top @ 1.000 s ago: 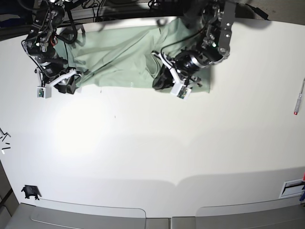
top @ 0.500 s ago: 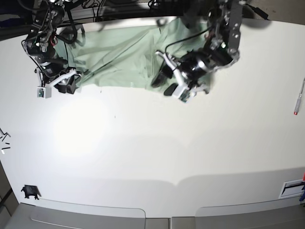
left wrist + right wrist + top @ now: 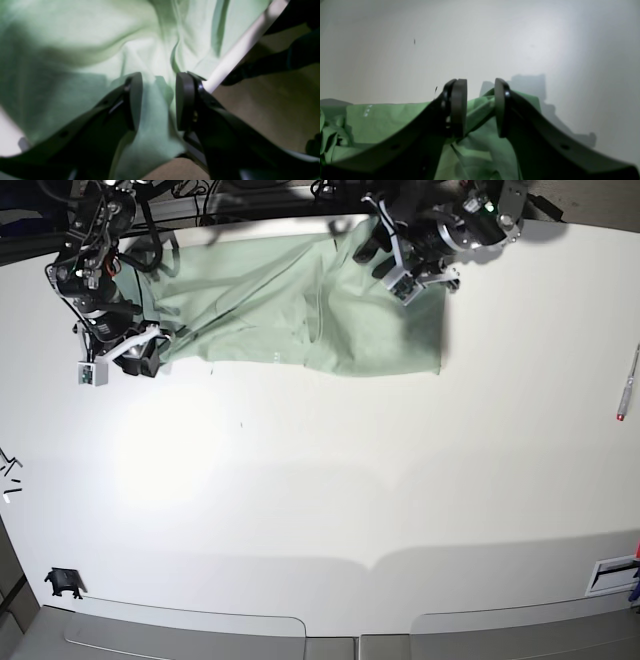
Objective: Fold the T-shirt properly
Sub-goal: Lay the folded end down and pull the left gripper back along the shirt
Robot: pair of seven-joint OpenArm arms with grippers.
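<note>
While the T-shirt (image 3: 300, 305) lies spread along the far edge of the worktop (image 3: 330, 510), partly folded and wrinkled, you are between grasps on your left side. Your left gripper (image 3: 158, 101) hangs over the cloth near the worktop's far edge, its jaws parted with only loose fabric showing beneath and between them; nothing looks pinched there. Your right gripper (image 3: 480, 107) sits at the garment's end toward the worktop's left edge in the base view, jaws partly apart with a ridge of green cloth rising between them; from these views you cannot tell whether that ridge is truly clamped or merely lying in the gap. Judging by the layout, the fold in hand is only half made: one layer seems to be laid over near the middle, yet the outline is not a neat rectangle. The next move probably calls for your left gripper to settle on a definite edge or corner along the far side, close on one layer only, and draw it over evenly while the other end is kept flat.
</note>
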